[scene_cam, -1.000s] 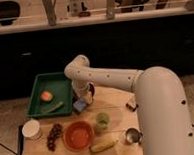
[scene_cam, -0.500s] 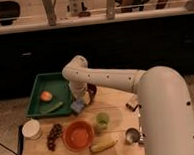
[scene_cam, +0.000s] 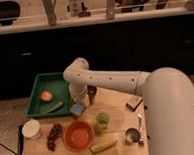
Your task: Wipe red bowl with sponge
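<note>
Gripper [scene_cam: 87, 98] of the white robot arm [scene_cam: 116, 81] low over the light wooden counter [scene_cam: 118, 113], close to the near corner of the flat green plastic tray [scene_cam: 37, 86]. Closed, gripping the sponge.

Small light-blue rectangular sponge [scene_cam: 78, 109] held in the gripper. Round shallow orange-red bowl [scene_cam: 78, 135] nearer the camera than the gripper, just past the sponge and apart from it. Green plastic cup [scene_cam: 102, 122] near the gripper, camera-side and a little towards the arm, just beside the bowl. Cluster of dark grapes [scene_cam: 55, 136] and white round container [scene_cam: 32, 129] on the bowl's other side, well away from the gripper.

Looks like the carry to the bowl, with wiping not yet begun.

Risks from here:
- losing the sponge through a shallow or off-centre hold
- clipping and tipping the green cup on the short carry to the bowl
- sliding the light bowl into the grapes by pressing too hard or off-centre
</note>
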You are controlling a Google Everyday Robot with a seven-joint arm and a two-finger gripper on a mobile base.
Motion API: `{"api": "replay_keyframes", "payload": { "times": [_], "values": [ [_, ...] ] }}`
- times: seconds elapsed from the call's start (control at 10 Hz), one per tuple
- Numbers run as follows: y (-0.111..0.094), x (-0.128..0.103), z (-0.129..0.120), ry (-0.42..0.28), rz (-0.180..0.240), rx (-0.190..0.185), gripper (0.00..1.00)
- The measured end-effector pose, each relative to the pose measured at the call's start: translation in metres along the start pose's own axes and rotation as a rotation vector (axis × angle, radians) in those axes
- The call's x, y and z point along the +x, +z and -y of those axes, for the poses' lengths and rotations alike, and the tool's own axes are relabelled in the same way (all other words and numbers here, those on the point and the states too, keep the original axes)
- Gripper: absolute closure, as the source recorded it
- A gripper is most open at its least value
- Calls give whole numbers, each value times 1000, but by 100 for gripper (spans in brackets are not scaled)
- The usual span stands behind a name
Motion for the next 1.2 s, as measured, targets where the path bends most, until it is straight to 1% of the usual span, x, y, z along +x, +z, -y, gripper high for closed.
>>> {"api": "replay_keyframes", "payload": {
  "times": [0.3, 0.4, 0.6, 0.8, 1.0, 1.2],
  "values": [
    [2, -14, -5, -44, 8, -9, 100],
    [4, -24, -4, -73, 11, -16, 100],
    [6, -29, -3, -99, 15, -23, 100],
    [6, -39, -5, -145, 27, -38, 100],
    [8, -52, -7, -213, 50, -53, 100],
    [12, -74, -4, -301, 82, -61, 100]
  ]
}}
